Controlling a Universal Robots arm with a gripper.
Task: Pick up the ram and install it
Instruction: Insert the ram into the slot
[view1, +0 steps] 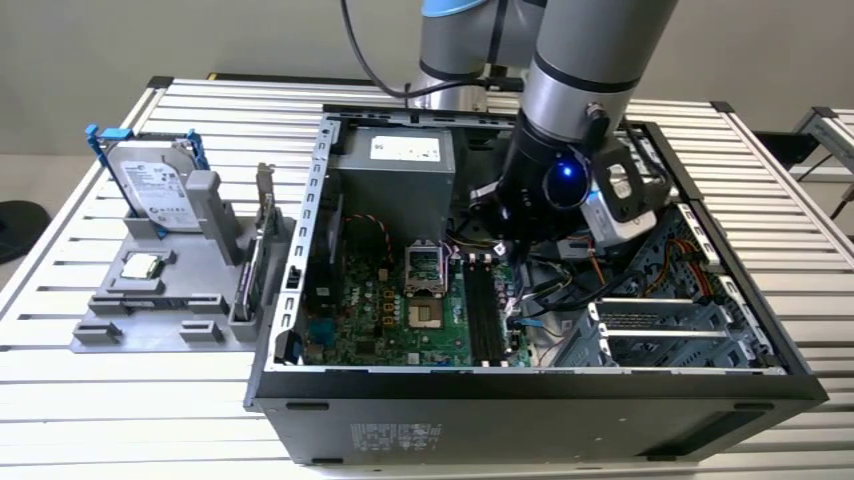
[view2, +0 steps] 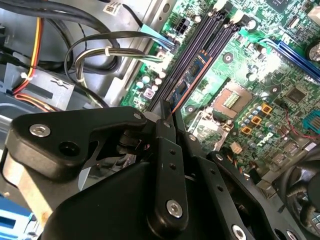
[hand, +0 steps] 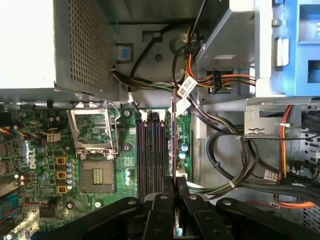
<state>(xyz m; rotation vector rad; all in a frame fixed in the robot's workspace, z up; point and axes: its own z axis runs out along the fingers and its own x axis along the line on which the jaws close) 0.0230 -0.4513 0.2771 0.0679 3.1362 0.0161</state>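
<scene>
Case front: the black outer wall of the open computer case (view1: 534, 425) lies nearest in the exterior view, resting on the slatted surface (view1: 80, 420).
Motherboard: the green motherboard (view1: 400, 320) lies inside the case, with the open processor socket (hand: 95, 137) and the dark memory slots (hand: 148, 152) beside it.
Gripper: the gripper (hand: 174, 186) is down inside the case over the memory slots, its black fingers (view2: 170, 165) pressed together on a thin board held on edge.
Ram: the ram (hand: 173, 135) is clamped between the fingers and stands edge-on above the slots, in line with them; in the second wrist view its thin edge (view2: 192, 77) runs along the slots. Whether it is seated in a slot cannot be told.
Cables: bundled wires (hand: 220, 150) loop just beside the slots, on the drive-bay side.
Power supply: a grey box (view1: 394, 165) at the far end of the case.
Holder: a grey fixture (view1: 160, 290) stands on the surface at the exterior view's left, carrying a silver hard drive (view1: 150, 185) with blue brackets and a small square processor chip (view1: 143, 266).
</scene>
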